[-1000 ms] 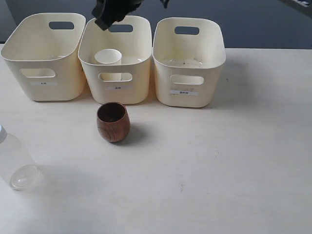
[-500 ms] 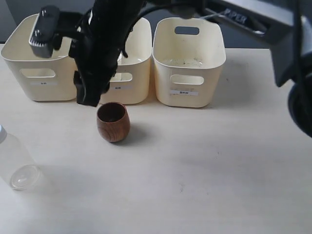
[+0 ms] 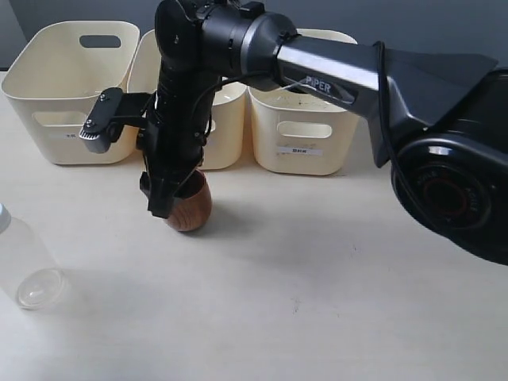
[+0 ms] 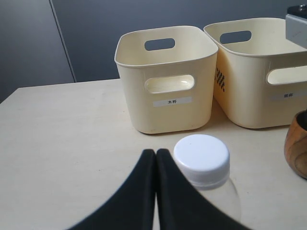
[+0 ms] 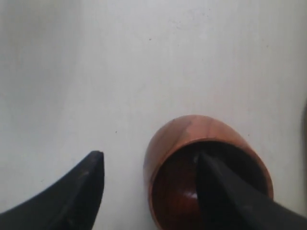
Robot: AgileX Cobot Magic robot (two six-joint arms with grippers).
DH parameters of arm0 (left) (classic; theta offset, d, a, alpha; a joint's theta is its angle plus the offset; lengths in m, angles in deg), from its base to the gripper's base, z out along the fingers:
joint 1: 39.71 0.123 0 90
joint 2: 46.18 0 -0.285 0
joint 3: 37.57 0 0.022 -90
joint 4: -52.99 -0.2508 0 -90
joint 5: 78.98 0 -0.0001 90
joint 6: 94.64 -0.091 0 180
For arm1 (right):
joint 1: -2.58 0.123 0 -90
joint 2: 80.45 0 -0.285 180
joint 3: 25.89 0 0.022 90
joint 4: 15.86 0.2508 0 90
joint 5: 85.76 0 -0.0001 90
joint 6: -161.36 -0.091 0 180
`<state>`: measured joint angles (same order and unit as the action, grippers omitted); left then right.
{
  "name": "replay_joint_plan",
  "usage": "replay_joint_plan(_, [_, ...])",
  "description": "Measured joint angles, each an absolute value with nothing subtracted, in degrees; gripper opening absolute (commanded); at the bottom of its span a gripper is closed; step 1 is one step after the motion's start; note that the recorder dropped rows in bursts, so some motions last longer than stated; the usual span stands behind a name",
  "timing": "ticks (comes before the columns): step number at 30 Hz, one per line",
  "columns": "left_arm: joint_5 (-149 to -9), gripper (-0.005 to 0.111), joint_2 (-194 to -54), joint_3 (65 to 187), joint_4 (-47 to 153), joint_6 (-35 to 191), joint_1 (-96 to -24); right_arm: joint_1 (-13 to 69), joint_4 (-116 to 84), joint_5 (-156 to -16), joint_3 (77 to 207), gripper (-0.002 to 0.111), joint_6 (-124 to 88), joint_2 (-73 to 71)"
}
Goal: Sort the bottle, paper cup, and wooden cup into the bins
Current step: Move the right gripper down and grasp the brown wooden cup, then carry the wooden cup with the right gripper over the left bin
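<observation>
Starting at the left, the bottle (image 3: 22, 270) stands on the table (image 3: 333, 270), untouched; in the left wrist view its white cap (image 4: 201, 155) sits just beside the left gripper (image 4: 156, 158), whose two black fingers are pressed together and hold nothing. Beyond those fingertips stand the bins (image 4: 165, 79), the nearest one showing nothing inside from this angle.

Next along, the wooden cup (image 3: 189, 205) stands upright on the table in front of the middle bin (image 3: 226, 127). The right gripper (image 5: 148, 167) hangs over it with its fingers spread wide: one finger (image 5: 225, 191) dips inside the cup's mouth, the other (image 5: 79, 187) sits outside the wall, with a gap between it and the wood. Nothing is clamped yet, so the cup's wall lies between the fingers, ready for a pinch.

The paper cup cannot be seen now; the arm hides much of the middle bin. By my judgement the task is in its middle: the wooden cup is being taken, and the bottle is left to sort.
</observation>
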<state>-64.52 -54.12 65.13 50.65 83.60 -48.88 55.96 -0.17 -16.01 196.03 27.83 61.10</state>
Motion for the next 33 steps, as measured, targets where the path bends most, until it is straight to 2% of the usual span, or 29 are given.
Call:
replay_joint_plan(8, [-64.5, 0.0, -54.1, 65.1, 50.6, 83.6, -48.9, 56.0, -2.4, -16.0, 196.0, 0.056, 23.1, 61.3])
replay_joint_plan(10, [-64.5, 0.0, -54.1, 65.1, 50.6, 83.6, -48.9, 56.0, -2.7, -16.0, 196.0, 0.052, 22.2, 62.4])
replay_joint_plan(12, [-64.5, 0.0, -54.1, 65.1, 50.6, 83.6, -48.9, 56.0, -2.8, -16.0, 196.0, 0.041, 21.9, 63.3])
replay_joint_plan(15, [-64.5, 0.0, -54.1, 65.1, 50.6, 83.6, -48.9, 56.0, -4.3, -16.0, 196.0, 0.006, 21.8, 64.8])
replay_joint_plan(16, [-64.5, 0.0, -54.1, 65.1, 50.6, 83.6, -48.9, 56.0, -4.7, -15.9, 196.0, 0.0, 21.8, 65.1])
replay_joint_plan(21, [-64.5, 0.0, -54.1, 65.1, 50.6, 83.6, -48.9, 56.0, -6.3, -15.7, 195.9, 0.0, 22.2, 64.3])
replay_joint_plan(28, [-64.5, 0.0, -54.1, 65.1, 50.6, 83.6, -48.9, 57.8, -6.3, -16.3, 197.8, 0.0, 24.6, 56.1])
replay_joint_plan(33, [-64.5, 0.0, -54.1, 65.1, 50.6, 83.6, -48.9, 58.1, -6.1, -30.0, 206.7, -0.001, 28.4, 54.5])
